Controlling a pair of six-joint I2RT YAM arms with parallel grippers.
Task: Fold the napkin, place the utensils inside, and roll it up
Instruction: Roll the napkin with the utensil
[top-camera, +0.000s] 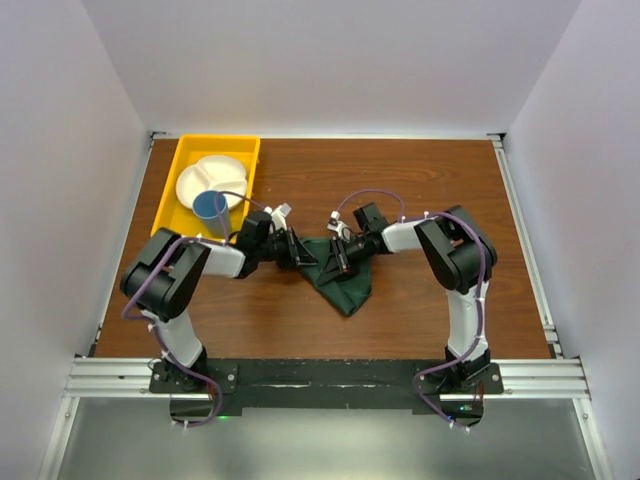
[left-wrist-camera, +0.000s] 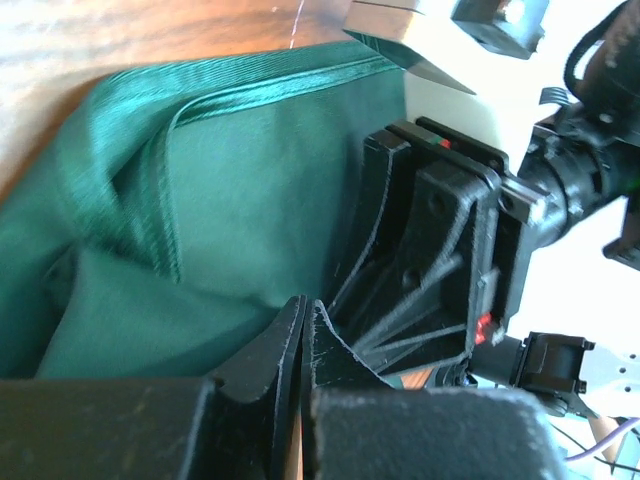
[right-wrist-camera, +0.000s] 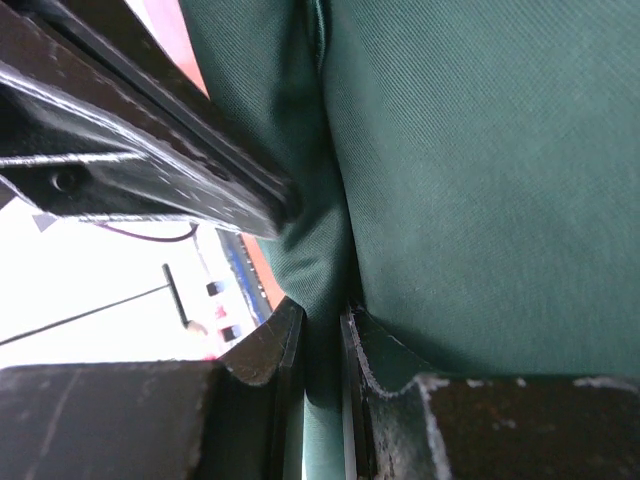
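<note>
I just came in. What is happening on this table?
Both arms meet at the middle of the table over the green napkin, which lies as a rough triangle, not yet rolled. The right gripper pinches a fold of it. The left gripper is shut at the cloth's edge; whether it holds cloth is unclear. No utensils show. A yellow tray with a plate and a cup sits at the far left.
</note>
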